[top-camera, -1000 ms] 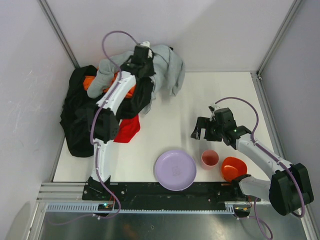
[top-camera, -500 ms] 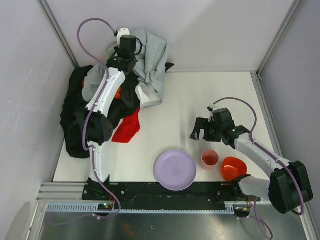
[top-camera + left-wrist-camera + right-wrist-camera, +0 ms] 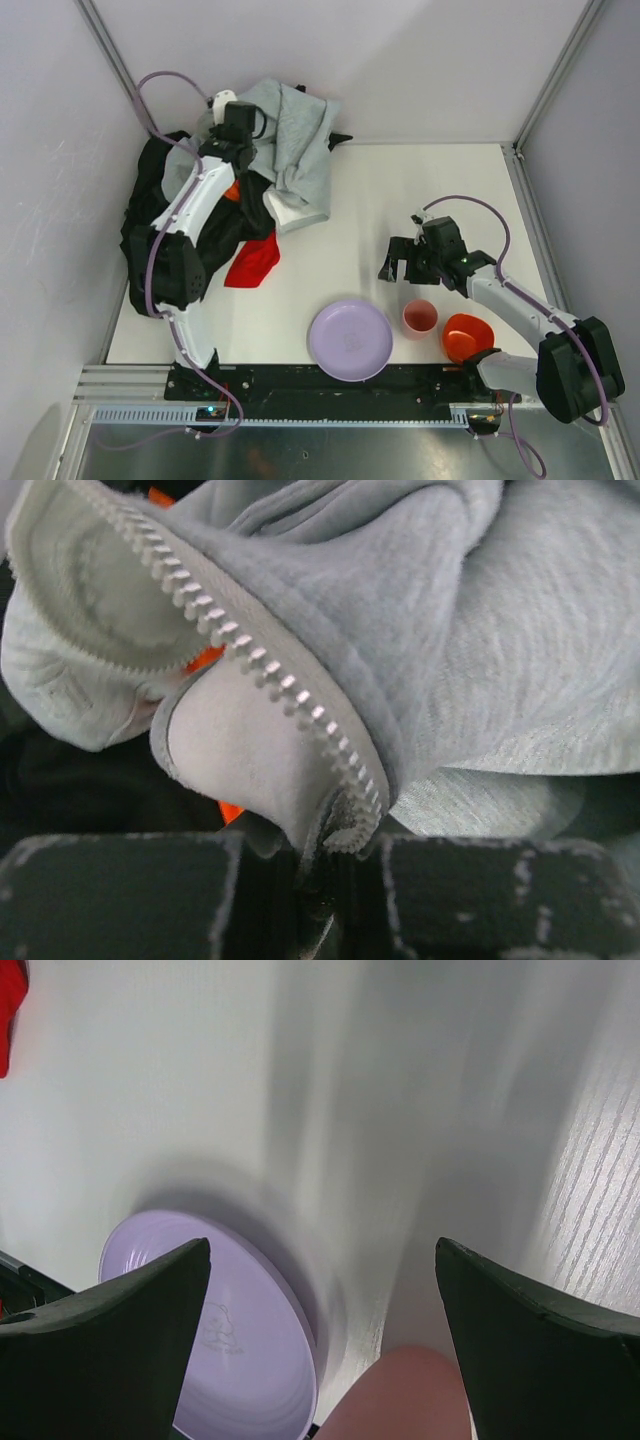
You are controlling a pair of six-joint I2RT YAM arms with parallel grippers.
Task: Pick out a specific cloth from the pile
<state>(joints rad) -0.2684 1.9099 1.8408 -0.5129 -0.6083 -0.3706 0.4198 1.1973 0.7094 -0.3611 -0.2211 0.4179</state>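
Your left fingers [image 3: 120,900] pinch the light gray zippered sweatshirt [image 3: 300,140]. The small bright red cloth [image 3: 253,262] lies toward that arm's base, apparently tucked under black fabric [image 3: 150,240]. Your right fingers [image 3: 100,1360] are spread, farther off.

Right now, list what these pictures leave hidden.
Red cloth: top view, upper edge hidden under the black garment.
Orange garment: top view, mostly buried beneath the gray sweatshirt.
Left claw: top view, fingers buried in sweatshirt folds.
Pink cup: right wrist view, cut by bottom edge.
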